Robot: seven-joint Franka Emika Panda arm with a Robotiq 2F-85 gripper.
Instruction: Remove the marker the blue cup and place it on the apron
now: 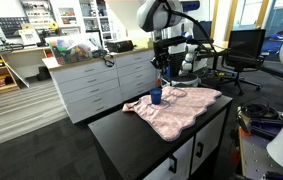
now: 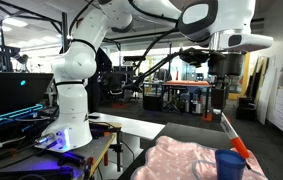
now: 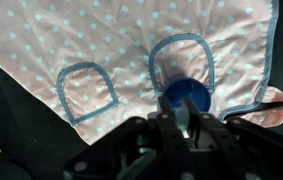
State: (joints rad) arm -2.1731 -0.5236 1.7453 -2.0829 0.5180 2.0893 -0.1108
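Observation:
The blue cup (image 1: 156,96) stands on the pale pink apron (image 1: 186,110) on a black table. It also shows in an exterior view (image 2: 228,164) and in the wrist view (image 3: 186,95), next to a blue-edged pocket of the apron (image 3: 91,40). My gripper (image 1: 162,72) hangs straight above the cup, a little clear of its rim. In the wrist view its fingers (image 3: 185,128) are close together with a small pale thing pinched between them, which seems to be the marker (image 3: 186,131) seen end-on. A thin dark line shows below the gripper (image 1: 164,83).
The black table (image 1: 121,135) stands apart from white drawer cabinets (image 1: 96,85). Office chairs (image 1: 243,50) are behind the arm. An orange object (image 2: 240,148) shows just behind the cup. A pink strap end (image 3: 272,103) lies at the apron's edge.

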